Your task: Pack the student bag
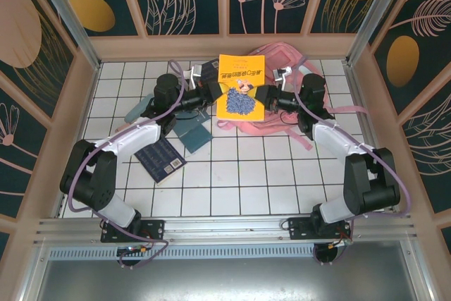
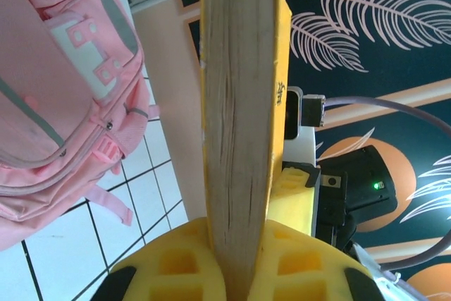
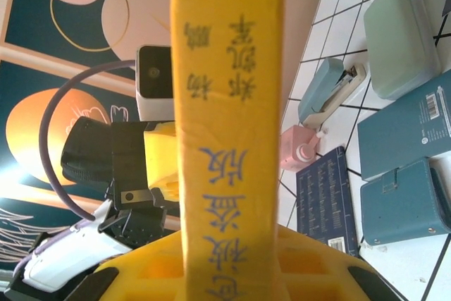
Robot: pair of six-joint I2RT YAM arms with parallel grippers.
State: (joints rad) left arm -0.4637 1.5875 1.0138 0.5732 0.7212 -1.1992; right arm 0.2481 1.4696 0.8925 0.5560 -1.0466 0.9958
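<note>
A yellow book (image 1: pixel 240 86) with blue print is held up above the table, gripped from both sides. My left gripper (image 1: pixel 215 91) is shut on its page edge (image 2: pixel 239 132), and my right gripper (image 1: pixel 268 96) is shut on its spine (image 3: pixel 229 103). In each wrist view the yellow pads (image 2: pixel 176 262) (image 3: pixel 151 273) press against the book. The student bag (image 1: pixel 285 58), a large pink backpack, lies on the tiles behind and below the book. Its front pockets and grey strip (image 2: pixel 56 89) are in the left wrist view, and pink straps (image 1: pixel 299 135) trail toward the front.
Left of the bag lie a dark blue book (image 1: pixel 161 160), a teal notebook (image 1: pixel 192 132) and a teal wallet (image 3: pixel 409 202). A pale green case (image 3: pixel 402 33), a teal stapler (image 3: pixel 328 89) and a small pink bottle (image 3: pixel 299 147) sit nearby. Wooden walls (image 1: pixel 218 46) ring the table.
</note>
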